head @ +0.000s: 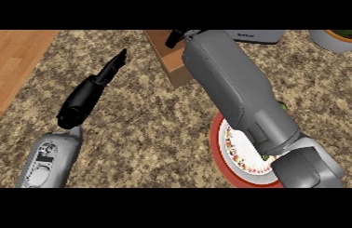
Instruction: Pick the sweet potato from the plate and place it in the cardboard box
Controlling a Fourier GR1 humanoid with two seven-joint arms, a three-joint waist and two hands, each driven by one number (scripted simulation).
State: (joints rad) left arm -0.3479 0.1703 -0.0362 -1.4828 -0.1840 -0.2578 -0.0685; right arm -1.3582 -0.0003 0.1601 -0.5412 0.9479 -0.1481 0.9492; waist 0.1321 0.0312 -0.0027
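Observation:
The red-rimmed plate (pixel 219 153), with a patterned white centre, lies at the lower right, largely covered by my right forearm. No sweet potato shows on it or anywhere else. The brown cardboard box (pixel 170 59) stands at the top centre, partly behind the same forearm. My right hand (pixel 174 37) is over the box's far side; only a small black part of it shows, and anything it holds is hidden. My left hand (pixel 93 94) hovers over the counter at the left, open with straight fingers pointing up-right, holding nothing.
A grey appliance (pixel 256 35) sits at the top edge beside the box. A grey bowl (pixel 333 40) stands in the top right corner. Small green bits (pixel 282 105) peek out beside my right forearm. A wooden surface (pixel 19 55) borders the speckled counter at the left.

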